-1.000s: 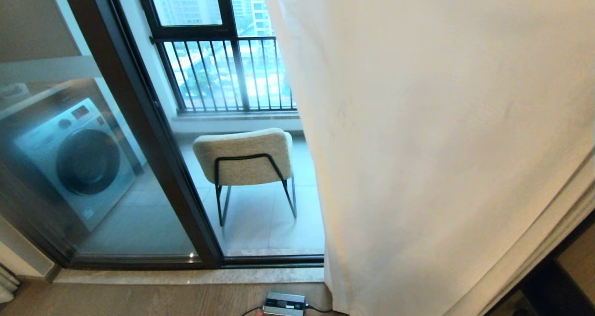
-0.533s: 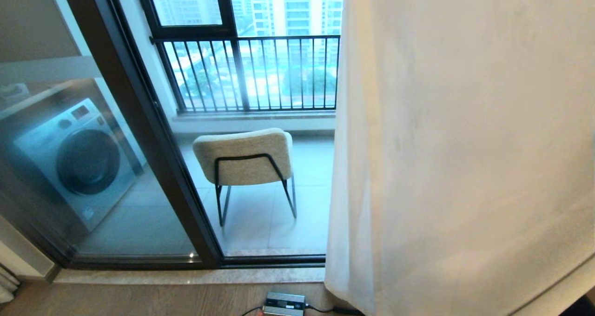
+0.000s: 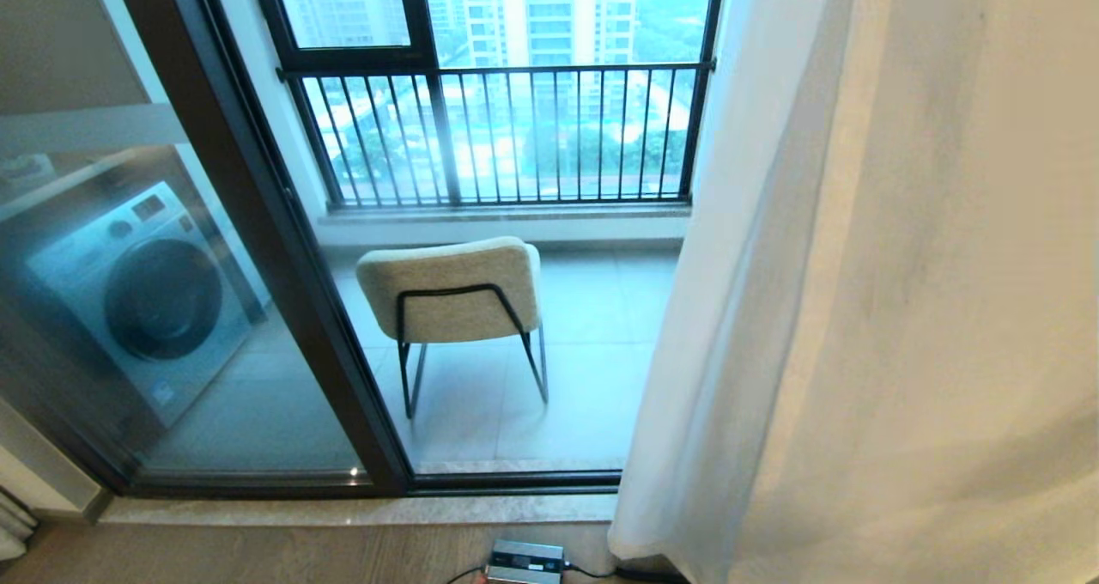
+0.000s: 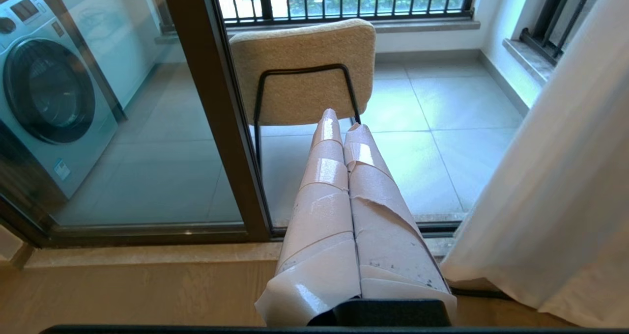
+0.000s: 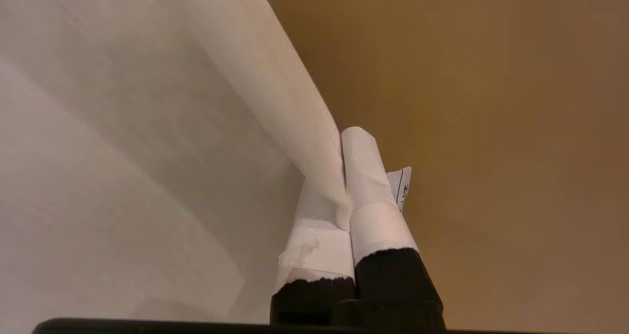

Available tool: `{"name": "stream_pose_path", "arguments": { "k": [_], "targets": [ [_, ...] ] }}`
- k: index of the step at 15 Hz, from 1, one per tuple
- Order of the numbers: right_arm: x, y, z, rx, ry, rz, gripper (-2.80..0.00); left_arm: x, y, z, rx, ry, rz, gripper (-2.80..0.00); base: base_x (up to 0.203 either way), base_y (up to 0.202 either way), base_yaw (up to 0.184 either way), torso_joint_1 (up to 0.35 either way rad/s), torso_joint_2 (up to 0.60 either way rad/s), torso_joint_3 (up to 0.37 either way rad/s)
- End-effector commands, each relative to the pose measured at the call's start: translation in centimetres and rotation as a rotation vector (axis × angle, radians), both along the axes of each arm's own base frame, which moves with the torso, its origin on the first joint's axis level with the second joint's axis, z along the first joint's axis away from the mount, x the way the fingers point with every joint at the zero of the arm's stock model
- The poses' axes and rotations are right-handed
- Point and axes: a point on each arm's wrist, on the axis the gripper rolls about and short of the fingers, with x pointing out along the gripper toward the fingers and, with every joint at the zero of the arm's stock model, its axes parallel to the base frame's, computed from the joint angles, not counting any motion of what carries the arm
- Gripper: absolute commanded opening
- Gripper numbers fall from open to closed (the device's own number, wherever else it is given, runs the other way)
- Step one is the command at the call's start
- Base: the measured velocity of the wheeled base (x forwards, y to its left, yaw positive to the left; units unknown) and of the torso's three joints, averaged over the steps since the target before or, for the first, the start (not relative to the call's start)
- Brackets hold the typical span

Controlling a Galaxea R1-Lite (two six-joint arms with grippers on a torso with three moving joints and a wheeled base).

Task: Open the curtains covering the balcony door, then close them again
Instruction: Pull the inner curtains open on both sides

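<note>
Pleated cream curtains, right gripper jaws pinching a fold

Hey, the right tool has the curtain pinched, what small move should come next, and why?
Probably carry the right tool a bit further toward the robot's right. It is shut on the curtains, which cover the right part of the balcony door; glass shows only up to the fabric's edge, so the opening looks unfinished.
</note>
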Motion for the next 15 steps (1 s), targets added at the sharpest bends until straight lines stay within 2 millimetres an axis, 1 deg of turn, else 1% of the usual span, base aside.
{"name": "stream_pose_path", "arguments": {
  "k": [1,4,5,7,9,11,13,15],
  "targets": [
    [-0.9,-3.5,-3.1,0.053,0.023,-0.051,-2.8,0.0,0.0,0.0,0.0,-0.001,0.0,-2.8,0.0,0.0,0.0,0.0,0.0,0.0],
    [-2.9,-6.3,-4.9,0.065,0.033,-0.118,-2.8,0.0,0.0,0.0,0.0,-0.001,0.0,-2.8,0.0,0.0,0.0,0.0,0.0,0.0],
    [-3.1,-6.5,-4.9,0.063,0.034,-0.125,-2.8,0.0,0.0,0.0,0.0,-0.001,0.0,-2.8,0.0,0.0,0.0,0.0,0.0,0.0],
    [-4.1,-7.8,-5.7,0.05,0.05,-0.155,-2.8,0.0,0.0,0.0,0.0,-0.001,0.0,-2.8,0.0,0.0,0.0,0.0,0.0,0.0],
    [-4.2,-7.6,-5.2,0.025,0.058,-0.15,-2.8,0.0,0.0,0.0,0.0,-0.001,0.0,-2.8,0.0,0.0,0.0,0.0,0.0,0.0],
    [-4.1,-7.0,-4.5,0.011,0.058,-0.122,-2.8,0.0,0.0,0.0,0.0,-0.001,0.0,-2.8,0.0,0.0,0.0,0.0,0.0,0.0],
    [-3.4,-5.6,-3.1,-0.01,0.052,-0.087,-2.8,0.0,0.0,0.0,0.0,-0.001,0.0,-2.8,0.0,0.0,0.0,0.0,0.0,0.0],
    [-2.9,-4.1,-2.2,-0.024,0.059,-0.006,-2.8,0.0,0.0,0.0,0.0,-0.001,0.0,-2.8,0.0,0.0,0.0,0.0,0.0,0.0]
  ]
}}
